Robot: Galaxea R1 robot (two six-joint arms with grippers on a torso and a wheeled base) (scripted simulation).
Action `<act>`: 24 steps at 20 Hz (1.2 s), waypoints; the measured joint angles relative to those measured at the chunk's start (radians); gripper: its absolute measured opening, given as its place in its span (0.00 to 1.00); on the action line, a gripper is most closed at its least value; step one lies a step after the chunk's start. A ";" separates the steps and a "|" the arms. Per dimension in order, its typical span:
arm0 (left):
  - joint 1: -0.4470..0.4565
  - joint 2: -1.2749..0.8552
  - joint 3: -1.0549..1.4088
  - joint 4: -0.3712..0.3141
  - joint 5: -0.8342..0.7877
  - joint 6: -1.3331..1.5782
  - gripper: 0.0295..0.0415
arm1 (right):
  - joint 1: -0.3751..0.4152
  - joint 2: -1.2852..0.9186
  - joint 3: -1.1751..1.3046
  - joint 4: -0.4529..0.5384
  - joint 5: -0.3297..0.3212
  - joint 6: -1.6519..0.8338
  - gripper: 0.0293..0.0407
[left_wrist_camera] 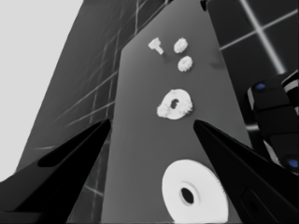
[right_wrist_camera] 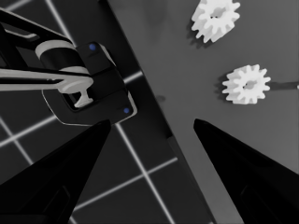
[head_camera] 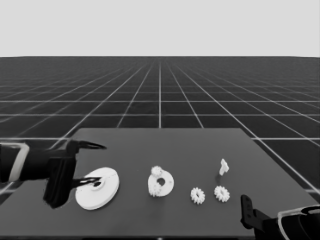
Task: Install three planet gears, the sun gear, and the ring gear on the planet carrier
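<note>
Two gears already sit on the smaller round part (head_camera: 161,183) mid-surface, and two loose gears (head_camera: 197,195) lie toward the right edge. The waiting left gripper (head_camera: 90,165) spreads wide over the larger round part (head_camera: 97,188), not holding it. A clumsy placing could knock the seated gears loose. The right gripper (right_wrist_camera: 152,128), wide and empty, is parked at the near right corner. The seated gears' mesh is hard to make out.

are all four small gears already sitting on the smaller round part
No, two gears lie loose on the table to the right of the smaller round part, which carries only two.
</note>
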 joint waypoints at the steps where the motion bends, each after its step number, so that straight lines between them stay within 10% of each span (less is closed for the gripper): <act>1: -0.001 -0.005 0.003 0.001 -0.003 0.009 0.75 | 0.000 0.000 0.000 0.000 0.000 0.000 0.81; 2: -0.001 -0.008 0.005 0.002 -0.005 0.015 0.75 | 0.337 0.263 -0.035 0.310 -0.375 0.484 0.88; 3: -0.001 -0.009 0.007 0.002 -0.006 0.018 0.75 | 0.514 0.498 -0.206 0.542 -0.429 0.867 0.88; 6: -0.001 -0.011 0.008 0.003 -0.007 0.022 0.75 | 0.582 0.682 -0.527 0.703 -0.399 1.112 0.82; 11: -0.001 -0.011 0.008 0.003 -0.008 0.023 0.75 | 0.586 0.721 -0.618 0.732 -0.395 1.152 0.81; 14: -0.001 -0.011 0.008 0.003 -0.008 0.023 0.75 | 0.187 0.743 -0.701 0.332 -0.339 1.105 0.81; 21: -0.001 -0.011 0.008 0.003 -0.008 0.023 0.75 | 0.100 0.771 -0.797 0.258 -0.296 1.053 0.81; 23: -0.001 -0.011 0.008 0.003 -0.008 0.023 0.75 | 0.099 0.772 -0.799 0.257 -0.295 1.052 0.18; 24: -0.001 -0.011 0.008 0.003 -0.008 0.023 0.75 | 0.099 0.772 -0.799 0.256 -0.295 1.052 0.17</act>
